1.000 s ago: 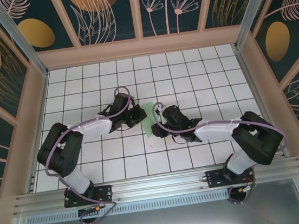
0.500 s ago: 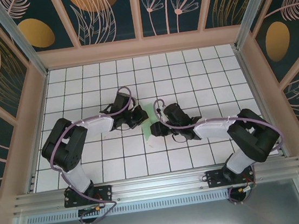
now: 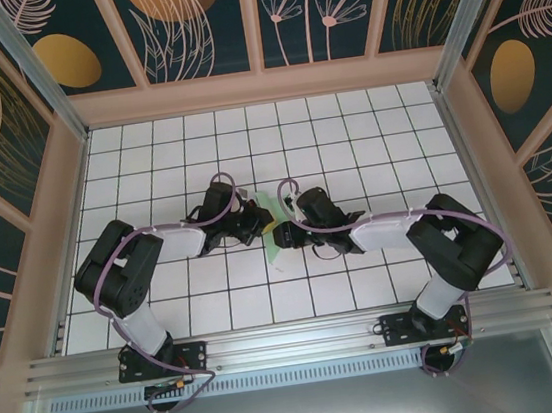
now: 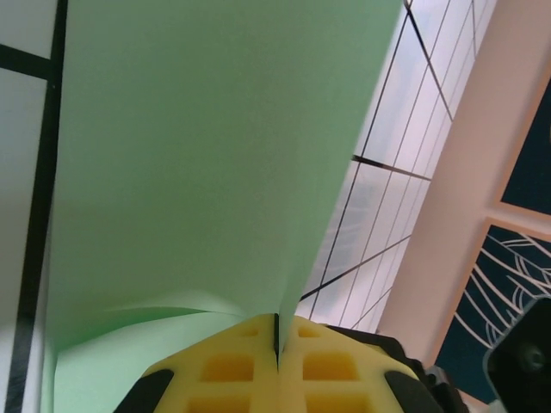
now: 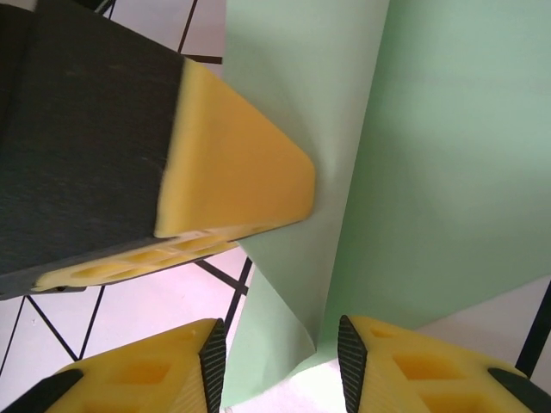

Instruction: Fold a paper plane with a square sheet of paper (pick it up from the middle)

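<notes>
The square sheet of paper [image 3: 274, 252], pale green, is folded and partly lifted off the tiles between my two grippers. My left gripper [image 3: 258, 221] is shut on it: in the left wrist view its yellow pads [image 4: 232, 366] meet with the paper's edge pinched between them, and the sheet [image 4: 198, 155] rises away in front. My right gripper [image 3: 281, 232] faces it from the right. Its jaws [image 5: 280, 366] stand open around a hanging folded flap [image 5: 293, 284] without touching it. The left gripper's finger [image 5: 232, 172] presses on the paper just above.
White grid tiles [image 3: 349, 147] cover the floor. Dark, plant-printed panels in pale wooden frames [image 3: 261, 85] close off the back and both sides. A metal rail [image 3: 293, 340] runs along the near edge by the arm bases. Both arms reach in to the middle, very close together.
Both grippers have shifted only slightly over the paper. The sheet is more gathered and raised. The right jaws widened slightly.
</notes>
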